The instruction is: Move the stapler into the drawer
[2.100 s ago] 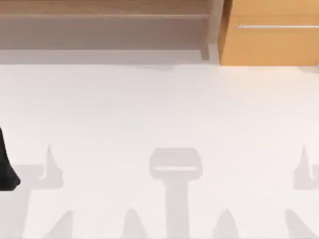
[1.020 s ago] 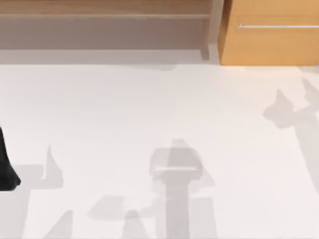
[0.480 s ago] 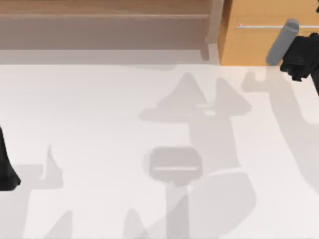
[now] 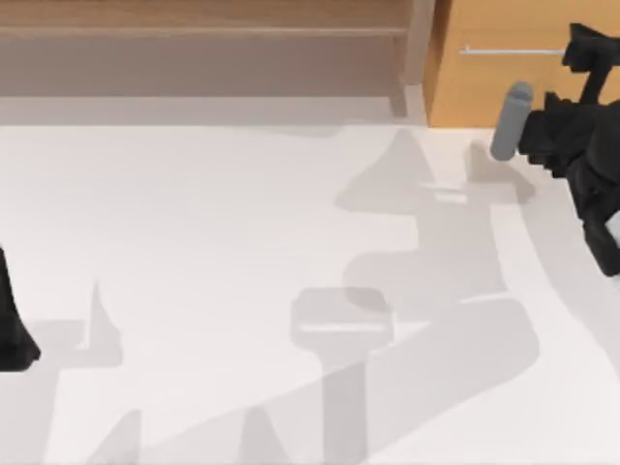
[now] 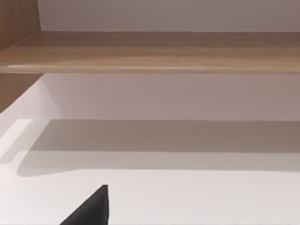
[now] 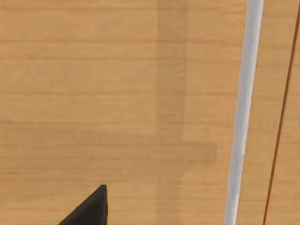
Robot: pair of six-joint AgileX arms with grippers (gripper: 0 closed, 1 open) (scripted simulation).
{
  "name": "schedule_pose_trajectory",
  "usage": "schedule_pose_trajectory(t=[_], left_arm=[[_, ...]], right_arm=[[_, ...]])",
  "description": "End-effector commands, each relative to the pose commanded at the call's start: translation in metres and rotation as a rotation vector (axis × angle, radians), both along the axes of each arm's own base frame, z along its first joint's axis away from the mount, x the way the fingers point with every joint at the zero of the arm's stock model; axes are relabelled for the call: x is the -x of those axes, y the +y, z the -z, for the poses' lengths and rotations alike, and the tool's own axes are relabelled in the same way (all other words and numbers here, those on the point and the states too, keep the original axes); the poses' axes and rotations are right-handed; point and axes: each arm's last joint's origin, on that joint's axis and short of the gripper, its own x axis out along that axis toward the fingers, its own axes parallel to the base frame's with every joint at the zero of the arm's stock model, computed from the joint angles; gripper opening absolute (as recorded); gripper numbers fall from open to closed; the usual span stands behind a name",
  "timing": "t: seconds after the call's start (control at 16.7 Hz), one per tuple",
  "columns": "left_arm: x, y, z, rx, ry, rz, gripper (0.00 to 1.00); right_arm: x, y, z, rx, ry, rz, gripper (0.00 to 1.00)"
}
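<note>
The drawer (image 4: 513, 82) stands closed at the table's back right, its orange-tan front crossed by a thin silver bar handle (image 4: 509, 50). My right gripper (image 4: 584, 48) hovers near that handle, its arm reaching in from the right edge. In the right wrist view the drawer front (image 6: 117, 93) is very close, the handle (image 6: 241, 112) runs across it, and one black fingertip (image 6: 89, 211) shows. The stapler is out of view. My left arm (image 4: 12, 329) stays parked at the left edge.
A wide brown wooden shelf (image 4: 203, 39) runs along the back left, also seen as the shelf (image 5: 150, 51) in the left wrist view. The white tabletop (image 4: 242, 223) carries shadows of the arms.
My right arm has swung in from the right edge up to the drawer front, then shifted a little left and toward the front. The left arm has not moved.
</note>
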Motion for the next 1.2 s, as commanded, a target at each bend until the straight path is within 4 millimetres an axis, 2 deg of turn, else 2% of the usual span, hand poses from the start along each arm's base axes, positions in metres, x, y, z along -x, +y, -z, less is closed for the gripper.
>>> schedule_pose_trajectory(t=[0.3, 0.66, 0.96, 1.2], left_arm=[[0.0, 0.0, 0.0, 0.0, 0.0, 0.0, 1.0], [0.0, 0.0, 0.0, 0.0, 0.0, 0.0, 1.0], [0.0, 0.0, 0.0, 0.0, 0.0, 0.0, 1.0], [0.0, 0.0, 0.0, 0.0, 0.0, 0.0, 1.0]], right_arm=[[0.0, -0.002, 0.0, -0.001, 0.004, 0.003, 1.0], [-0.023, 0.0, 0.0, 0.0, 0.0, 0.0, 1.0], [-0.025, 0.0, 0.0, 0.0, 0.0, 0.0, 1.0], [-0.025, 0.0, 0.0, 0.0, 0.0, 0.0, 0.7]])
